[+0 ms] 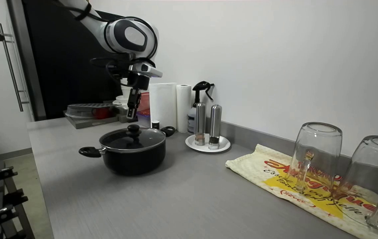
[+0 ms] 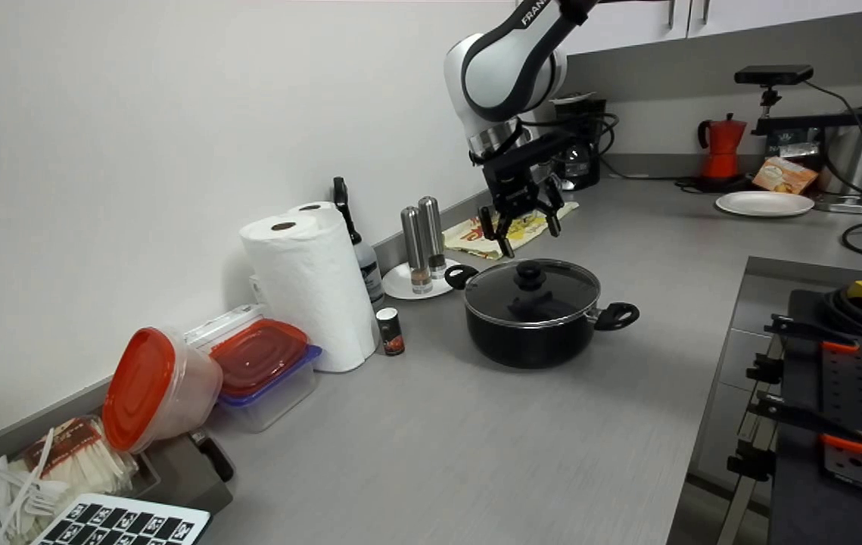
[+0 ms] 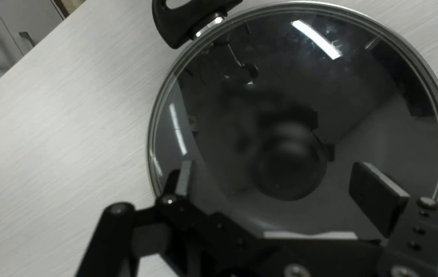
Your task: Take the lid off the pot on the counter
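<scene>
Grey counter (image 1: pixel 189 199) lines a white wall (image 1: pixel 268 66) (jaws apart above the lidded pot (image 1: pixel 135 162)).

A kitchen: wall cupboards (image 2: pixel 748 14) and red coffee maker (image 2: pixel 723 147) at upper right of an exterior view, paper towels (image 2: pixel 313 291) and pot (image 2: pixel 525 344) on the bench (image 2: pixel 476 446).

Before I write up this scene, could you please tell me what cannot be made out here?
Inside of the pot: hidden by the dark, reflective lid in every view.
Knob: out of focus in the wrist view.
Arm: cut off by the top edge in both exterior views.
Nearer glass mug: cut off by the right edge in an exterior view.
</scene>
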`<state>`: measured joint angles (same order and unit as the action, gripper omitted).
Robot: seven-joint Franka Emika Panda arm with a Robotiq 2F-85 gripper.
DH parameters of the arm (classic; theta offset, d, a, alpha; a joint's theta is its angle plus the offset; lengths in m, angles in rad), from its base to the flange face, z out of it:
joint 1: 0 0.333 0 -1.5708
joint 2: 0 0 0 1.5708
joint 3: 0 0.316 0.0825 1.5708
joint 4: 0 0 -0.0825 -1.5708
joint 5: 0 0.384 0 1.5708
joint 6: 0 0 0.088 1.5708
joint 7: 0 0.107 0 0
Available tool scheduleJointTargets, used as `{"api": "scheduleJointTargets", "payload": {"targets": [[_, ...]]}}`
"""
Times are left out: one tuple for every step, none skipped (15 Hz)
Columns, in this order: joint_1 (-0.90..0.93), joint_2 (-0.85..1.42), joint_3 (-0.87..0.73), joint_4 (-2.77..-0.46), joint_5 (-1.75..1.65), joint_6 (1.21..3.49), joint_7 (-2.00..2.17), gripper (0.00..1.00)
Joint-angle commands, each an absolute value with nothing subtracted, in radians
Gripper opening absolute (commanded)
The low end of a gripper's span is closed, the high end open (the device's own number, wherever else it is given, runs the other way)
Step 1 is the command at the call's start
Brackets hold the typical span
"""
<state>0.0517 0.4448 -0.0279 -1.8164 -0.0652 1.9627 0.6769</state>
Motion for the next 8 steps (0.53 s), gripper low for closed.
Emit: {"api": "scheduleJointTargets", "payload": {"targets": [[0.069,0.479,-0.050,-1.799,-0.049,1.970,0.702,1.00],[0.069,0.484,-0.051,-1.797,-0.047,1.967,0.705,1.00],[0.070,0.489,-0.051,-1.796,-0.045,1.967,0.707,1.00],[0.071,0.494,-0.050,-1.793,-0.044,1.967,0.708,1.00],[0.071,0.499,-0.049,-1.790,-0.041,1.967,0.708,1.00],[0.071,0.505,-0.048,-1.787,-0.036,1.967,0.708,1.00],[0.072,0.508,-0.048,-1.785,-0.034,1.967,0.708,1.00],[0.073,0.513,-0.049,-1.783,-0.034,1.969,0.709,1.00]]}}
